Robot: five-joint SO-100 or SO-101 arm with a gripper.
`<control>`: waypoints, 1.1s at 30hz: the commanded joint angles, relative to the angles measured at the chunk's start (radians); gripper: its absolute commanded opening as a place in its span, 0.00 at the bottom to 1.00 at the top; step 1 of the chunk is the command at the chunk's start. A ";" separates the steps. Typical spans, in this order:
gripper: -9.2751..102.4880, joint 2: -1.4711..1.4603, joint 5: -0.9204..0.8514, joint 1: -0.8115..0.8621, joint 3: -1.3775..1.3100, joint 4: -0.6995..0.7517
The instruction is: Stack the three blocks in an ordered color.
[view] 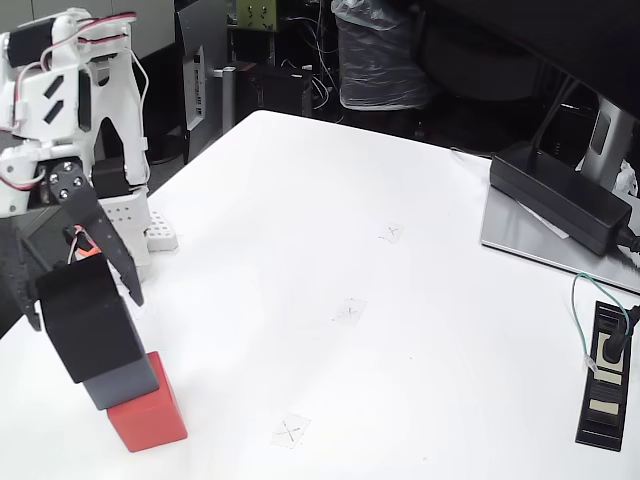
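The broad white matte tabletop (400, 300) fills most of the fixed view, with three faint pencilled X marks running diagonally across its middle. At the far left stands the white plastic robot arm (70, 90), its black two-finger gripper (85, 300) reaching down toward the near left corner. The fingers are spread roughly as wide as the block between them, one dark finger running down each side of the plain matte black cube (88, 318), which sits tilted between them; they are opening to let go of it. There are three cubes in all, one of each colour, piled in a leaning column: the black cube on top, one slate grey matte cube (125, 385) directly under it and touching, and one red matte cube (148, 415) at the bottom, resting on the table. At the right edge lie a flat black power adapter (560, 195) and one black power strip (605, 375).
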 commanded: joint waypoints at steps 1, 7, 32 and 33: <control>0.43 0.020 -0.011 -0.006 0.000 -0.011; 0.44 0.026 -0.011 0.002 -0.014 -0.012; 0.44 0.032 0.005 0.040 -0.265 0.000; 0.44 0.032 0.006 0.038 -0.295 0.000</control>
